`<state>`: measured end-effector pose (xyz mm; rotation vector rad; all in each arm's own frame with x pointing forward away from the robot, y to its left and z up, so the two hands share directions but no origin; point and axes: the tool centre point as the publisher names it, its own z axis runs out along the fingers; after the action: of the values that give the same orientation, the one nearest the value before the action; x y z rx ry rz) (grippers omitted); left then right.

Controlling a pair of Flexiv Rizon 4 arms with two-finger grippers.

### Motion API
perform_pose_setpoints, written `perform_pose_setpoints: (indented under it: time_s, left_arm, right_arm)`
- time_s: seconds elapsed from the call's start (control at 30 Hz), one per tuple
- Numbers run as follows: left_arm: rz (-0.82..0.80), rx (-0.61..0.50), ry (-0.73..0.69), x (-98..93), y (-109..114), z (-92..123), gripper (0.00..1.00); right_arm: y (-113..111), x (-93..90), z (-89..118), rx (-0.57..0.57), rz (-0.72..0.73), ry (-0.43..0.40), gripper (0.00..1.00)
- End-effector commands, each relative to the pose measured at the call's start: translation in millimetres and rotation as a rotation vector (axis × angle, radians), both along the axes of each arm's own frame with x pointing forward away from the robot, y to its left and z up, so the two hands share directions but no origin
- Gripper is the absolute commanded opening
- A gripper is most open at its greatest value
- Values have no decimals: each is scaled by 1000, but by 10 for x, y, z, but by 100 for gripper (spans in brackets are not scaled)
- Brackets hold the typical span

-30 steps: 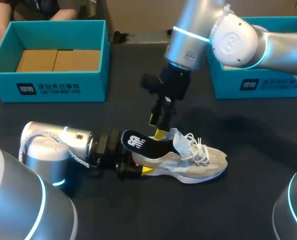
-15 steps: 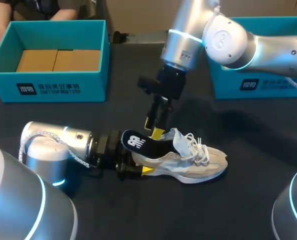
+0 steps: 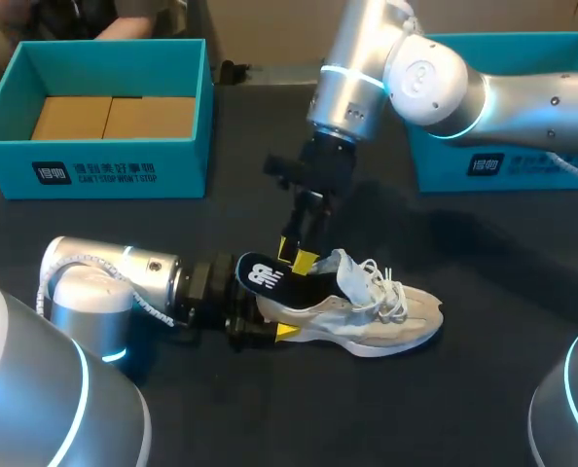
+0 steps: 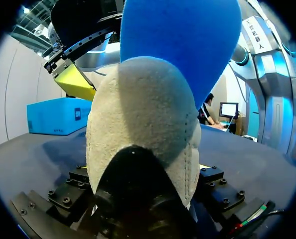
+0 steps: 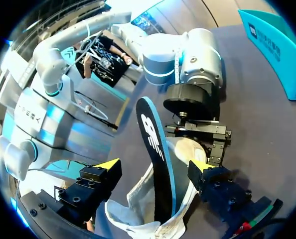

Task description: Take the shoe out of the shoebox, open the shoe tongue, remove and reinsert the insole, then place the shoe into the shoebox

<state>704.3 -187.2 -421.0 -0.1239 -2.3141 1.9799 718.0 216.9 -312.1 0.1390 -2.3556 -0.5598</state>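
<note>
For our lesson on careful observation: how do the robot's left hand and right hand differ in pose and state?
The left hand lies low along the dark table; the right hand hangs above, pointing down. The left hand is shut on the heel of the grey-white lace-up sneaker; the right hand is open, its fingers either side of the black insole, not gripping it. Both have yellow tips.

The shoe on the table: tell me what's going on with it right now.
The left claw grips the heel of the grey-and-white lace-up sneaker, which lies on the dark table, out of the teal cardboard shoebox. The black foam insole juts up from the heel end, only partly inside the shoe. The right claw hangs over it, open, with one finger on either side of the insole and not gripping it.
</note>
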Motion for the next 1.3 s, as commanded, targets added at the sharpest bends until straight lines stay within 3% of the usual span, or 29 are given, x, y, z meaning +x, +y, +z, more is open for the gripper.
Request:
perform_pose_setpoints:
  time_s: [0.03,0.17,0.27,0.33,0.63,0.8,1.3]
  left_arm:
    - [1,3,0,1,-5,-30,0]
    - [1,3,0,1,-5,-30,0]
    - [1,3,0,1,-5,-30,0]
    - [1,3,0,1,-5,-30,0]
    - [1,3,0,1,-5,-30,0]
    - [1,3,0,1,-5,-30,0]
    - [1,3,0,1,-5,-30,0]
  right_arm:
    - [31,18,-44,-5,2,11,89]
    - [25,-12,-22,-6,3,16,82]
    - [10,-37,-15,-10,1,22,65]
    - [6,-50,-17,-10,0,27,64]
    - [37,-81,-60,-3,2,40,65]
    - [63,-82,-75,2,10,44,71]
    - [54,-141,-91,3,0,63,64]
